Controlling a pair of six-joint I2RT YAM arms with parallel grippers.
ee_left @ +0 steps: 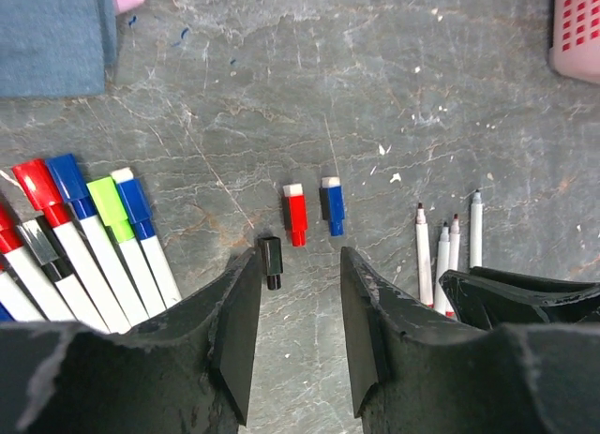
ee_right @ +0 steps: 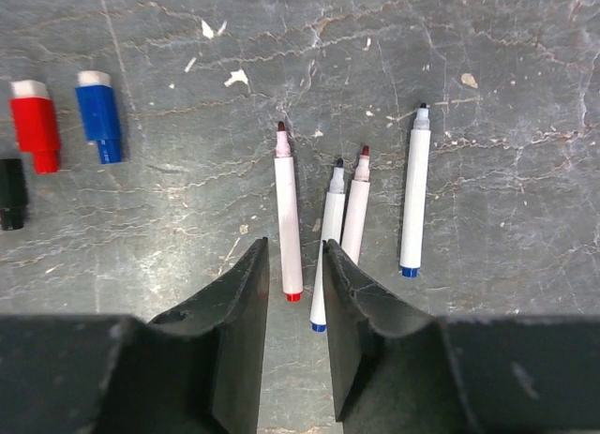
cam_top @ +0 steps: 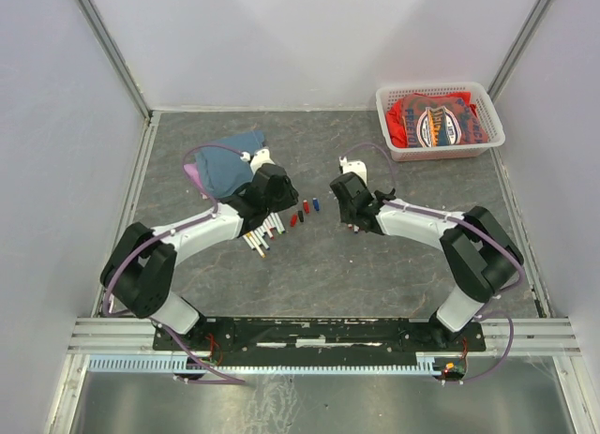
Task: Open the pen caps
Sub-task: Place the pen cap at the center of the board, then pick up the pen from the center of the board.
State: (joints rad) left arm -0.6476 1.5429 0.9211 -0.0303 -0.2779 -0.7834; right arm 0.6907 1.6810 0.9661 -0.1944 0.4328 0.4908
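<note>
Left jaws are standing apart with nothing between them, hanging low over the table (cam_top: 319, 265). Right jaws are also standing apart and gripping nothing. The left arm (cam_top: 187, 235) and right arm (cam_top: 422, 223) are both reaching in toward the middle, wrists facing each other across a gap.

The table is grey and marbled, and it is carrying everything. In the far right corner a white basket (cam_top: 441, 154) is sitting with a red printed item (cam_top: 439, 123) inside. Far left, a blue cloth (cam_top: 230, 162) is lying bunched, partly over something pink (cam_top: 192, 174).

Beside the left jaws a fan of capped pens (ee_left: 98, 261) is lying side by side. They are wearing a fitted red cap (ee_left: 36, 183), a fitted blue cap (ee_left: 68, 179), a fitted green cap (ee_left: 110, 204) and a second fitted blue cap (ee_left: 134, 198). More pens are running off the left edge of the left wrist view, too cut off to count.

In front of the right jaws four uncapped pens (ee_right: 413, 200) are lying roughly parallel, bare tips pointing away from the wrist. The two middle ones are leaning together.

Between the two pen groups four caps, two of them red, are lying off any barrel. One loose red cap (ee_left: 295, 214) and the loose blue cap (ee_left: 332, 206) are lying close beside each other, not touching. The loose black cap (ee_left: 271, 261) is lying nearer, just beside the tip of one finger of the left jaws.
</note>
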